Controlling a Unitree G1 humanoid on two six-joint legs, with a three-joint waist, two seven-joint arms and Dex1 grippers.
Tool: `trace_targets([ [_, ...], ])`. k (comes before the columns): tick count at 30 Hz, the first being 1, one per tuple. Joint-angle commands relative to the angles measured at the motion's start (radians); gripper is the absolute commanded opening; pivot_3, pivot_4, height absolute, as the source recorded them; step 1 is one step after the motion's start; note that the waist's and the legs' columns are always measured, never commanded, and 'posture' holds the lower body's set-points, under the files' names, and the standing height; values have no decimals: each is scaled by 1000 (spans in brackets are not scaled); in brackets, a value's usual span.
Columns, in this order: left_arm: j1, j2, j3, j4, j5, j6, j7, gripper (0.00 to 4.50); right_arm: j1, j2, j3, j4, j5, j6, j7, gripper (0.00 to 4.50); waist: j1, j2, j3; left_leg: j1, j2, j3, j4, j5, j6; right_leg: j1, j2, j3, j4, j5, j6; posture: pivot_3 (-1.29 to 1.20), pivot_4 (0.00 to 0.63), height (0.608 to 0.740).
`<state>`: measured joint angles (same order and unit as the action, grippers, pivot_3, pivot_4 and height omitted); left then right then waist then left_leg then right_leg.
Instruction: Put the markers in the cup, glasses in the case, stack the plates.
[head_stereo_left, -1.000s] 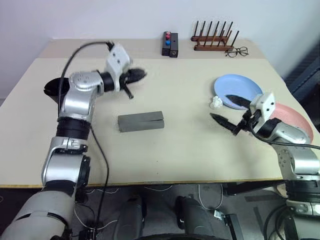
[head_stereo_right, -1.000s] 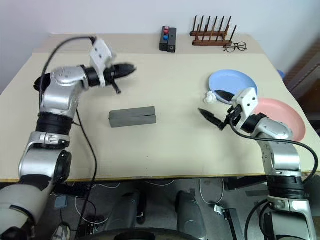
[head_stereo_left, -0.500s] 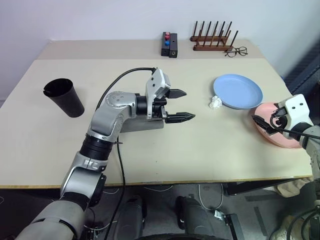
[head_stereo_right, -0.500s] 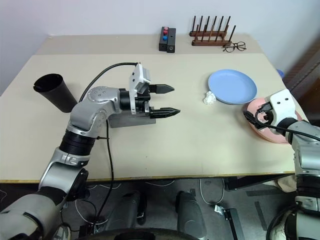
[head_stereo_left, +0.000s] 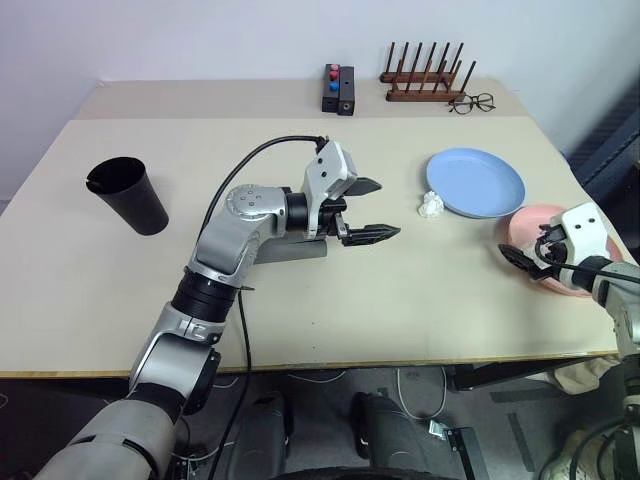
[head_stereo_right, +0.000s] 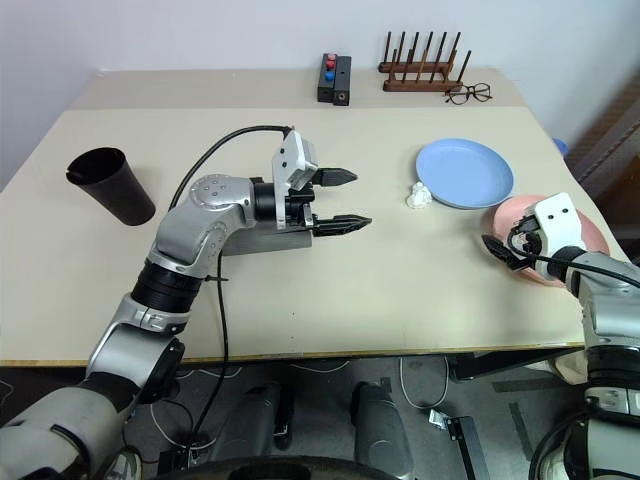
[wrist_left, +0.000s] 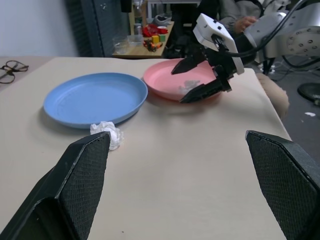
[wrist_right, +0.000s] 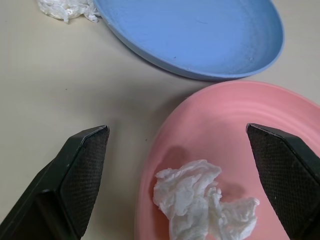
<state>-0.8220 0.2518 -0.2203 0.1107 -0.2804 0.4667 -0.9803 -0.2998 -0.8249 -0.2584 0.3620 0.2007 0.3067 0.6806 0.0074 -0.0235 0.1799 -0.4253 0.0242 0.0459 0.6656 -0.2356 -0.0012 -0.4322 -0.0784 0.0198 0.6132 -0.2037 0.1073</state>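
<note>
My left gripper (head_stereo_left: 387, 208) stands open and empty, pointing right, above the table just right of the grey case (head_stereo_left: 298, 250), which my forearm partly hides. The black cup (head_stereo_left: 130, 195) stands upright at the far left. A light blue plate (head_stereo_left: 476, 182) lies at the right, and the pink plate (head_stereo_left: 532, 222) lies nearer the table's right edge. My right gripper (wrist_left: 180, 86) hangs open over the pink plate's near rim (wrist_right: 165, 135), holding nothing. The markers and the glasses are at the back of the table.
A crumpled tissue (head_stereo_left: 431, 205) lies beside the blue plate and another tissue (wrist_right: 195, 202) lies in the pink plate. At the back stand a wooden rack (head_stereo_left: 428, 82), a black block (head_stereo_left: 340, 90) and thin-rimmed spectacles (head_stereo_left: 472, 103).
My left gripper swung from near the cup rightward past the case and opened. My right arm moved right and down, from beside the blue plate to the pink plate.
</note>
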Motion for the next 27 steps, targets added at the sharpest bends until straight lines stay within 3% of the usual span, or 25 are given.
trace_targets([
  [1, 4, 3, 1, -44, 0, -14, 9, 4421, -30, -5, -55, 35, 14, 17, -45, 4500, 1, 0, 0, 0, 0, 0, 0, 0, 0, 0, 0, 0, 0, 0, 0, 0, 150, 740],
  [17, 12, -2, -3, -46, -6, -10, 13, 4421, 30, -44, -190, 8, 95, 117, -41, 4500, 2, 0, 0, 0, 0, 0, 0, 0, 0, 0, 0, 0, 0, 0, 0, 0, 150, 740],
  [27, 14, -5, -4, -46, -5, -11, 14, 4421, 65, -42, -186, -1, 110, 136, -31, 4500, 1, 0, 0, 0, 0, 0, 0, 0, 0, 0, 0, 0, 0, 0, 0, 0, 150, 740],
])
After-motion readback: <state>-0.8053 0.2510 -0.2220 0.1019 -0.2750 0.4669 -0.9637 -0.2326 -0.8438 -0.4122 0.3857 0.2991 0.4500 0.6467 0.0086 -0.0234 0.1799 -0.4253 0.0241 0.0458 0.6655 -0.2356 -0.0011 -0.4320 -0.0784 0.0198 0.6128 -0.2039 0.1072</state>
